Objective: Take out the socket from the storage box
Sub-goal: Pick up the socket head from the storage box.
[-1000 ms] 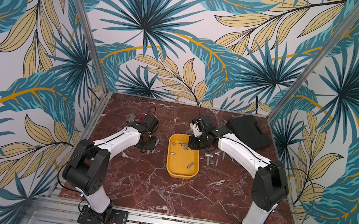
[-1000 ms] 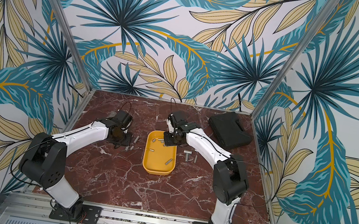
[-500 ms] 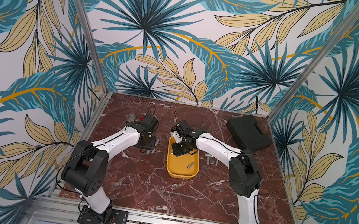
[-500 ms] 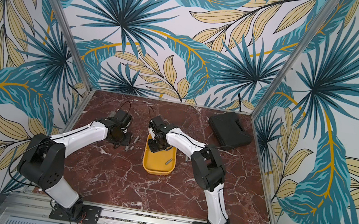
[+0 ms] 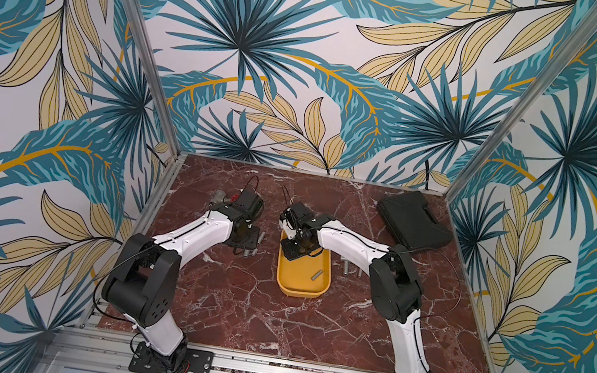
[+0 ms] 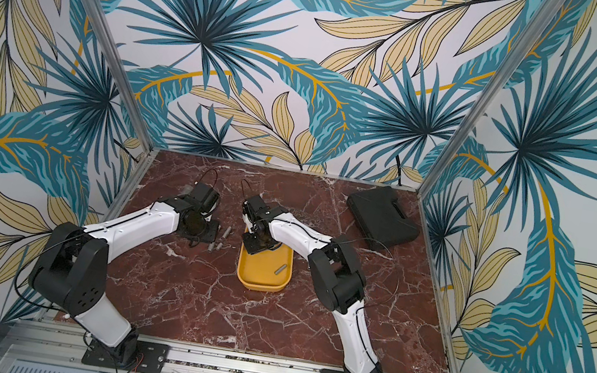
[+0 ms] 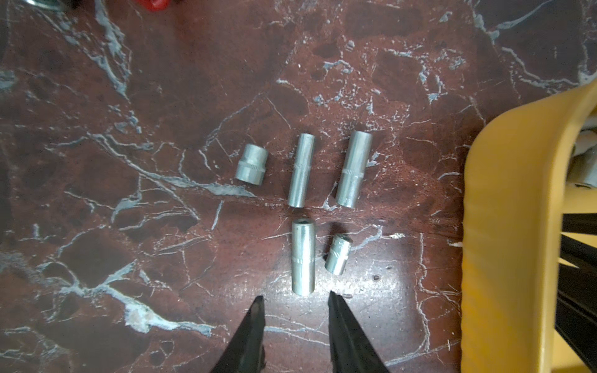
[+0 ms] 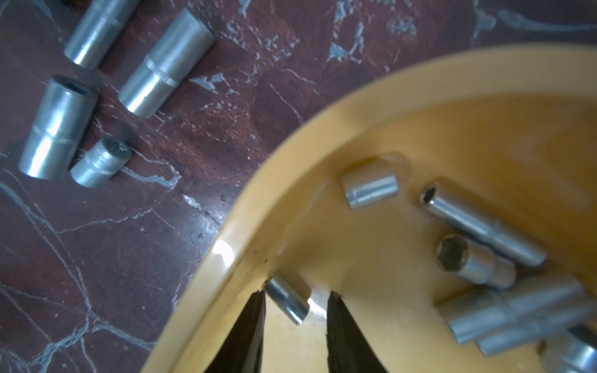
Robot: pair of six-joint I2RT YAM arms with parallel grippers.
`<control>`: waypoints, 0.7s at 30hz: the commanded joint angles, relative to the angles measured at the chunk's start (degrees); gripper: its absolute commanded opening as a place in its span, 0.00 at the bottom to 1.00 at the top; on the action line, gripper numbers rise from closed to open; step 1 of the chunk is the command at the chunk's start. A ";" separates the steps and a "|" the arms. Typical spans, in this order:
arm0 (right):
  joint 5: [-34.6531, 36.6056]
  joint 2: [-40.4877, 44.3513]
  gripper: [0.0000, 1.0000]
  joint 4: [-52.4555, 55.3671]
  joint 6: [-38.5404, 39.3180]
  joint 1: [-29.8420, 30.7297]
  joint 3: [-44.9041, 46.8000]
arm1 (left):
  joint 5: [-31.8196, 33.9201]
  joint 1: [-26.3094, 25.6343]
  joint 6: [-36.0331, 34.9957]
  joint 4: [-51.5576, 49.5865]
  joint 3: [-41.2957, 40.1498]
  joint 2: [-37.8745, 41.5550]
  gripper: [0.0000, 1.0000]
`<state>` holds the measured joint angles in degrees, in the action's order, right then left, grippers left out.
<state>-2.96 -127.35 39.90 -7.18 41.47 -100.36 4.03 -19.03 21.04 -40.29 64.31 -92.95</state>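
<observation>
Straddling a short steel socket (image 8: 287, 302) lying slantwise by the inner wall of the yellow plastic storage box (image 8: 265, 181), the right end effector (image 8: 295, 295) is released, not yet pinching; the left end effector (image 7: 294, 302) hangs released, empty, above loose sockets (image 7: 303, 258) on the marble desk (image 7: 129, 226). Small, dense, rigid and slick, the round barrel would likely roll, so squeeze squarely across its middle.

Table: you have a red-brown marble tabletop (image 5: 249, 309) with white veins.
Middle: your yellow storage box (image 5: 298, 292) sits flat on it.
Left of the box: five sockets (image 7: 303, 257) lie on their sides, three in one row, two in the next.
Right of the box: several sockets (image 5: 345, 269) just beside it.
Far right corner: your black hard case (image 5: 415, 222) lies flat.
</observation>
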 commanded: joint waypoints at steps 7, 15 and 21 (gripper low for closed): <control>0.49 -3.08 0.31 0.00 -0.02 0.72 -0.89 | -0.21 0.39 0.17 0.65 -0.50 1.23 0.36; 1.04 -3.17 0.16 -0.40 -1.61 0.80 0.31 | -0.25 0.39 0.15 0.77 -0.67 1.79 0.36; 2.15 -1.64 0.08 -1.86 -3.46 0.80 2.99 | -0.34 0.42 -0.21 1.15 -0.11 1.32 0.37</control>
<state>-2.26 -128.49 37.65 -8.99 41.89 -100.22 3.81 -19.03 21.04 -39.70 64.23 -92.79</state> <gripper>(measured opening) 0.115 0.366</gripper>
